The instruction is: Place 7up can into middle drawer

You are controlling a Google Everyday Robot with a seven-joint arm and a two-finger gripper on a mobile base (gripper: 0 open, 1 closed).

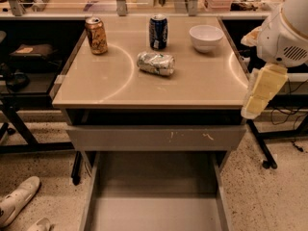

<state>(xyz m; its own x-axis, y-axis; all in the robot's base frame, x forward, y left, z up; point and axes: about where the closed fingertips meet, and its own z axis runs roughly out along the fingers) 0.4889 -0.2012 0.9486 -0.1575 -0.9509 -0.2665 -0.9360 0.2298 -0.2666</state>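
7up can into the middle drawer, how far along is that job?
Done: the wide shallow grey middle drawer is pulled out. In hand: nothing; the cream gripper hangs right of the tan tabletop, apart from the crinkled silvery-green 7up can lying on its side mid-table. Left: grasp the can, carry it down, release it in the drawer.
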